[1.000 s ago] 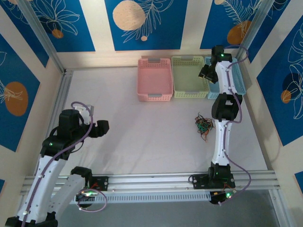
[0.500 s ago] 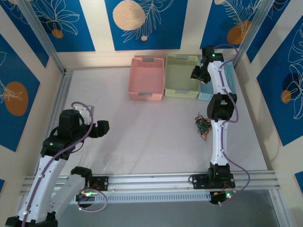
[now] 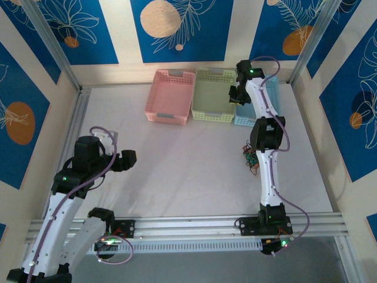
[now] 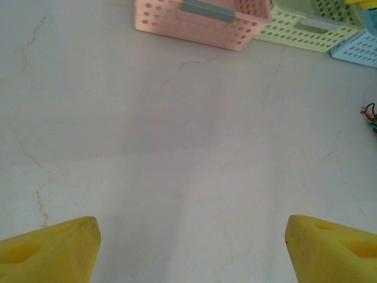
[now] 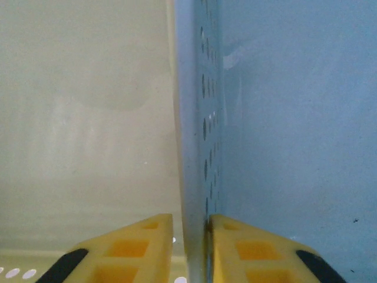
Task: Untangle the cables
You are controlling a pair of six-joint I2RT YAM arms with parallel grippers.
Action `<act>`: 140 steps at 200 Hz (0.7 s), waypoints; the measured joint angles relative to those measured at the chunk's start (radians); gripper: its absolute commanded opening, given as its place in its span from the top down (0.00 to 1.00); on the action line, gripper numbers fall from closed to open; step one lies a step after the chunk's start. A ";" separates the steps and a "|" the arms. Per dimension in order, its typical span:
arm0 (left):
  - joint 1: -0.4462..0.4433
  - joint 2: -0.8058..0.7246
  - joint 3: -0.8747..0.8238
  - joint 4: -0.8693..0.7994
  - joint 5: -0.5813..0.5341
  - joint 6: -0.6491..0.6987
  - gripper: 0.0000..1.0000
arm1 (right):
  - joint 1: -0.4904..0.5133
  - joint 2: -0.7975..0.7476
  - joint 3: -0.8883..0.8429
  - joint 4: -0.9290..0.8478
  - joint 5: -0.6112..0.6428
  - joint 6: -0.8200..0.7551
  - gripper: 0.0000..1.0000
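Observation:
The cables (image 3: 252,158) lie as a small black, green and red-orange tangle on the white table, right of centre and partly behind my right arm. Their edge also pokes in at the right border of the left wrist view (image 4: 370,114). My right gripper (image 3: 237,97) is far from them at the back. In its wrist view the right gripper (image 5: 193,221) is shut on the wall where the green basket (image 5: 88,118) and the blue basket (image 5: 294,118) meet. My left gripper (image 3: 126,160) hovers open over bare table at the left, nothing between its yellow fingers (image 4: 53,247).
Three baskets stand in a row at the back: pink basket (image 3: 171,97), green basket (image 3: 213,97) and blue basket (image 3: 244,121). They also line the top of the left wrist view, with the pink basket (image 4: 200,23) leftmost. Metal frame rails edge the table.
My right gripper has swung left along the back, and the whole row of three baskets has slid left with it. The cables and the left arm have stayed put.

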 measured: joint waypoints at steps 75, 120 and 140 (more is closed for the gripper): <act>0.000 0.000 0.000 0.000 0.000 0.000 0.18 | 0.095 0.005 0.000 0.035 -0.003 -0.002 0.87; 0.000 0.001 -0.001 0.000 0.000 0.000 0.18 | 0.134 0.012 0.000 0.075 0.000 -0.043 0.87; 0.000 0.001 -0.002 0.000 0.000 0.000 0.18 | 0.157 0.015 0.000 0.096 0.000 -0.057 0.87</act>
